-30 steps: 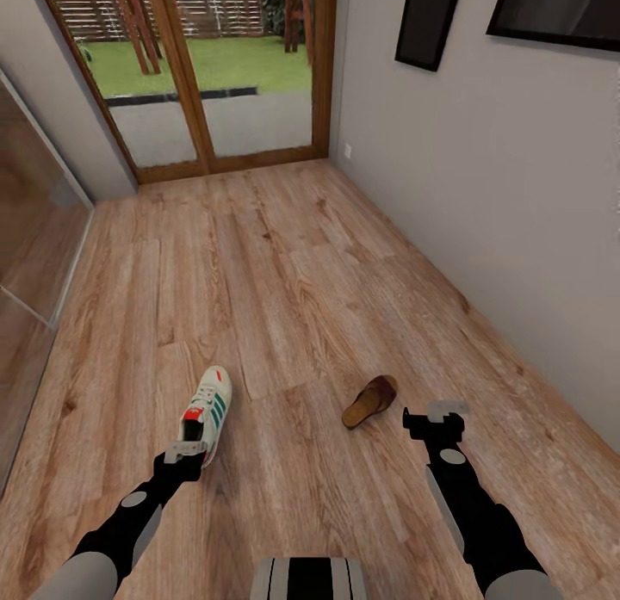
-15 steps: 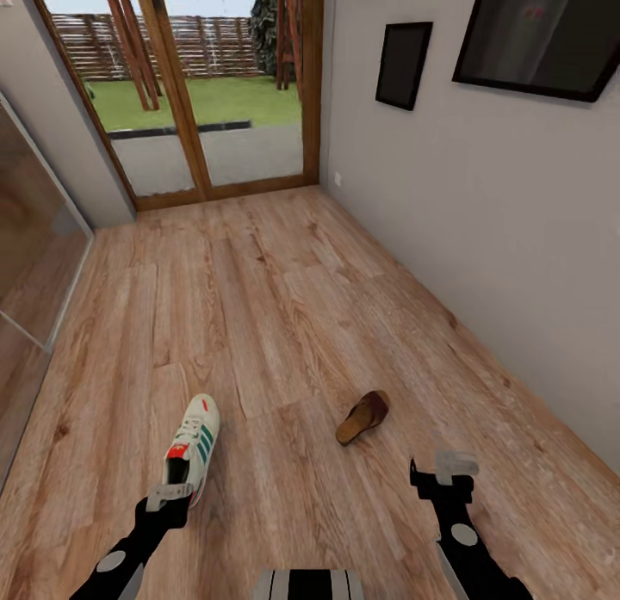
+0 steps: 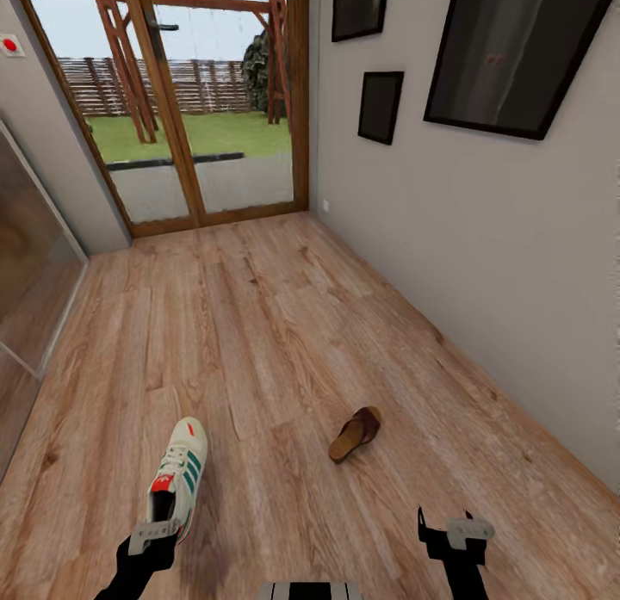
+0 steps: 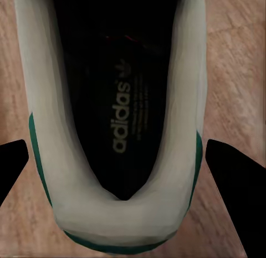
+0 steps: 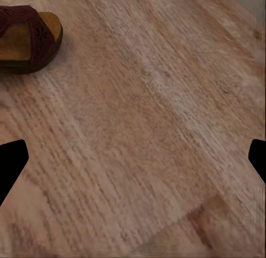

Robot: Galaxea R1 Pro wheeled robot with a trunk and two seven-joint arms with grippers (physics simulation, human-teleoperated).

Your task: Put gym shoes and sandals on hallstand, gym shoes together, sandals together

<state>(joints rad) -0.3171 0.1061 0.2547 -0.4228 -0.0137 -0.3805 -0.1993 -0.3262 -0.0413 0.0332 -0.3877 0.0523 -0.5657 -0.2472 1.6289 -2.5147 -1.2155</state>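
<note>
In my left gripper: one gym shoe; on the corridor floor (image 3: 284,324): one sandal (image 3: 354,434).

Both arms have drawn back while the camera tilted upward.

A white gym shoe (image 3: 176,473) is showing green stripes and a red tongue; its insole is looking black, perhaps dark grey. The reddish-brown sandal (image 3: 354,434) is showing a tan footbed, slightly right of centre in the head view, on light wood-grain floor (image 3: 284,324).
</note>
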